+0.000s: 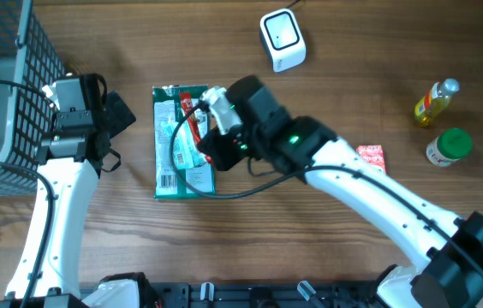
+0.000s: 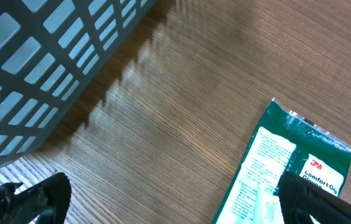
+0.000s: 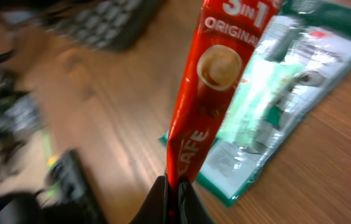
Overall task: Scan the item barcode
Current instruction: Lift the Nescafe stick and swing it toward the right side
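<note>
Coffee sachet [image 3: 213,81], red with "3in1 ORIGINAL" print, is pinched at one end by the right claw [image 3: 174,186], over the green glove packet [image 1: 181,158] lying flat near the middle of the counter [image 1: 353,68].

The counter is wood-grained brown. A grey mesh basket [image 1: 19,77] stands at its far left. A white scanner [image 1: 283,38] sits at the far edge, well apart from the sachet. Off to the right are a yellow bottle [image 1: 437,101], a green-capped jar [image 1: 449,147] and a small red packet [image 1: 371,156] just beside the right arm.

The right arm reaches diagonally from the near right corner toward the middle, its claw clenched on the sachet. The left arm comes up the left side; the left claw [image 1: 117,135] is spread wide with nothing in it, between the basket and the green packet.

The sachet's long axis runs straight out from the fingertips, roughly along the green packet's length, printed face toward the wrist camera. Whether it touches the packet I cannot tell.
</note>
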Available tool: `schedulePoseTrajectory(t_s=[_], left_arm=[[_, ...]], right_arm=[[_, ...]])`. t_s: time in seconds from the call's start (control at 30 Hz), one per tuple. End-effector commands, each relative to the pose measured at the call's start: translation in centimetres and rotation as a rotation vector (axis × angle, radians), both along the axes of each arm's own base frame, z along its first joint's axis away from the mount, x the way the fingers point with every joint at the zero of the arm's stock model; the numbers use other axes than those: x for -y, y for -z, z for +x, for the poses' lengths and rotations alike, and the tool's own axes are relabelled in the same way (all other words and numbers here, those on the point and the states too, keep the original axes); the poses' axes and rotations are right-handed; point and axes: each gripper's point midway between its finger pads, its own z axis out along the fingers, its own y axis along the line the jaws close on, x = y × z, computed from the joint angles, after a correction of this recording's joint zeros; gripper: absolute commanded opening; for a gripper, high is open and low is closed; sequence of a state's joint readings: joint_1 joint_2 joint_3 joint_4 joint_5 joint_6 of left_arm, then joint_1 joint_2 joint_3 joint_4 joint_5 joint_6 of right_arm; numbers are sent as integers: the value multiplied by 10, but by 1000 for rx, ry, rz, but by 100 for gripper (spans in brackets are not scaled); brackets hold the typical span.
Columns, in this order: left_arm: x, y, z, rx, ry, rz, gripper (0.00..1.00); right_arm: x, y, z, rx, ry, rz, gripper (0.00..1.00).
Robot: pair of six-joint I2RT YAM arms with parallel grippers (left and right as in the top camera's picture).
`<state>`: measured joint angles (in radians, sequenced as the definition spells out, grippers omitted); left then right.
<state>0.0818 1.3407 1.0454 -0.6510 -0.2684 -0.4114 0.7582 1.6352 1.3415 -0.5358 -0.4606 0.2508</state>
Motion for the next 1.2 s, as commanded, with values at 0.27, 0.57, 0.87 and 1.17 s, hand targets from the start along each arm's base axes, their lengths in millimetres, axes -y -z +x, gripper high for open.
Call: schedulePoseTrajectory(t_s=[0.27,0.57,0.87,1.17], left_arm=[[-4,-5,1,9,-5,18,100],[-4,-5,1,9,-5,18,100],[-4,-5,1,9,-5,18,100],[-4,-5,1,9,-5,18,100]], right_arm=[[83,-88,-33,-152,-441,601,4],[132,-108,-6,-212,-286,729,4],[155,-137,-14,-231,-217,775,4],[173,-206,-69,-76,-238,766,4]])
